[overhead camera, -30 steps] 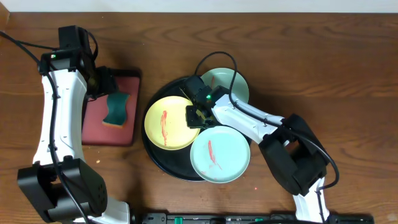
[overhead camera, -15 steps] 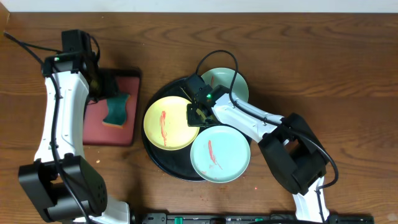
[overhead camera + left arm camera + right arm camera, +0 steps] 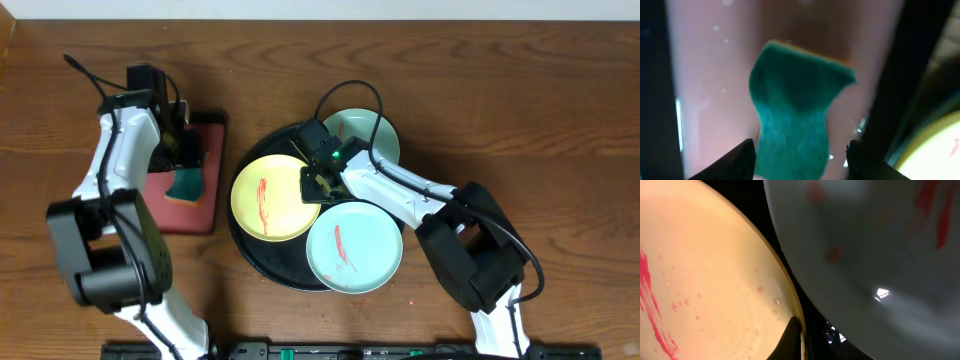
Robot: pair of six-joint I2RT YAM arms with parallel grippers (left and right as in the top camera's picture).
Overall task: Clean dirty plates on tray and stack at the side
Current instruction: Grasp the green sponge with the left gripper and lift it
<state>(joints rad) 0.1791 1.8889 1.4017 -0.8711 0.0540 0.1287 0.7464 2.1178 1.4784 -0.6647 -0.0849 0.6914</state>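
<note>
The black tray [image 3: 258, 264] holds three dirty plates with red smears: a yellow plate [image 3: 268, 197] on the left, a mint plate [image 3: 353, 248] at the front and a mint plate [image 3: 378, 133] at the back. My right gripper [image 3: 318, 185] is shut on the yellow plate's right rim. In the right wrist view one finger [image 3: 792, 339] lies on the inside of that rim, with the yellow plate [image 3: 705, 295] on the left and a mint plate [image 3: 880, 255] on the right. My left gripper [image 3: 800, 162] is open, its fingers on either side of the teal sponge [image 3: 795, 115].
The sponge [image 3: 185, 184] lies on the red rectangular tray [image 3: 197, 214] left of the black tray. The left arm [image 3: 120, 160] reaches over this red tray. The right arm crosses above the back mint plate. Brown table surrounds both trays.
My left arm has swung right and its gripper has come down over the sponge on the red tray. The right gripper and the plates have not moved.
</note>
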